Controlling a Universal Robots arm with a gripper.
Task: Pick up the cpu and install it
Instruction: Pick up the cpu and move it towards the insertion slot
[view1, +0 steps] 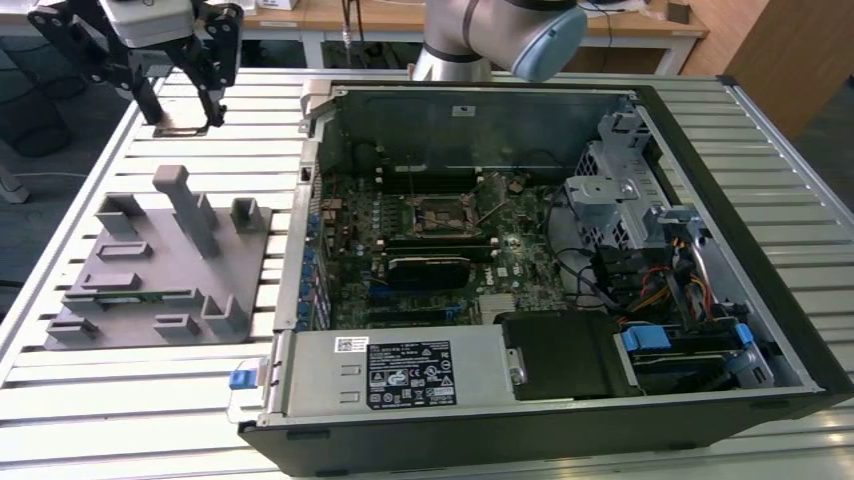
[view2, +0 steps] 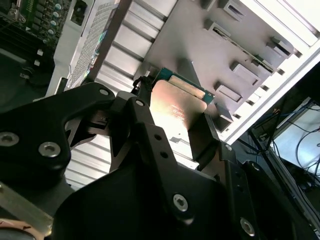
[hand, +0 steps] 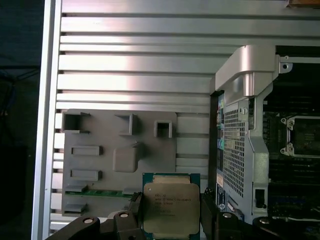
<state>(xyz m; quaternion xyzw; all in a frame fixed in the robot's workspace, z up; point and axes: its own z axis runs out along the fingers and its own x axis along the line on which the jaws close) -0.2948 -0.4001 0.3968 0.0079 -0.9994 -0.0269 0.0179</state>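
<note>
Pickup looks done from where I sit: the gripper (view1: 180, 122) is clamped on the cpu (view1: 180, 128), which hangs flat between its two fingers (view1: 214, 105) at the exterior view's far left, above the slatted table (view1: 134, 400) and past the far edge of the grey parts fixture (view1: 160, 260). In the first wrist view the cpu (hand: 171, 207) sits with its metal lid facing the camera and a black finger (hand: 207, 205) pressed against each opposite side. The second wrist view shows the cpu (view2: 175, 112) from below, pinched the same way.

By my reading the step in hand is the carry. The chip seems to be off the fixture, where a green memory stick (hand: 100, 192) lies in its slot, and it is well apart from the open computer case (view1: 747, 330). The empty socket (view1: 441, 212) waits on the motherboard (view1: 400, 290) inside that case, near the middle of the board.

As I judge it, the install calls for keeping the chip level, clearing the case wall on the way in, and matching its corners squarely to the socket frame (hand: 300, 135) before any release. A slight twist or tilt there could damage the contacts, so the grip should not loosen early.
</note>
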